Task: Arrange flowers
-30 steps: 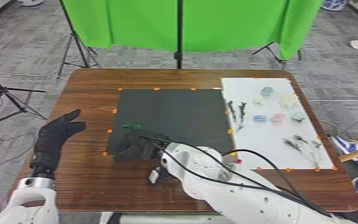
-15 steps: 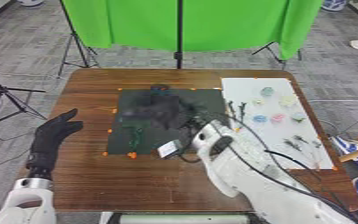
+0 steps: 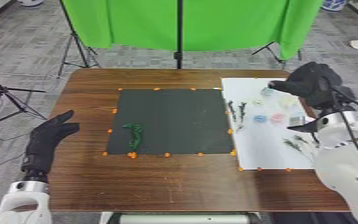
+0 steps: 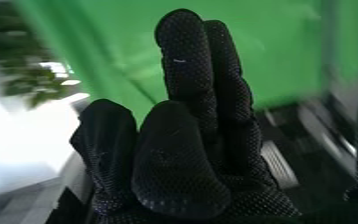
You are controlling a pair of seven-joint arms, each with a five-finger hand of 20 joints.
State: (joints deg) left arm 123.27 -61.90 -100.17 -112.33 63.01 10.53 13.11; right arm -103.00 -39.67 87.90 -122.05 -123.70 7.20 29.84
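Since the green piece (image 3: 135,137) lies on the black mat (image 3: 180,115) and the blooms (image 3: 261,119) on the white sheet (image 3: 260,152), the right hand (image 3: 312,82), fingers extended, clamped on nothing, should presumably descend slowly over one bloom and pinch low, sparing its neighbours.

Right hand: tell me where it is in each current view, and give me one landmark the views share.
Head view: the right hand is at the upper right, by the far right corner of the white sheet.
Right wrist view: the right hand is in the middle, close up.
Shared landmark: the green cloth backdrop, behind the hand in the wrist view.
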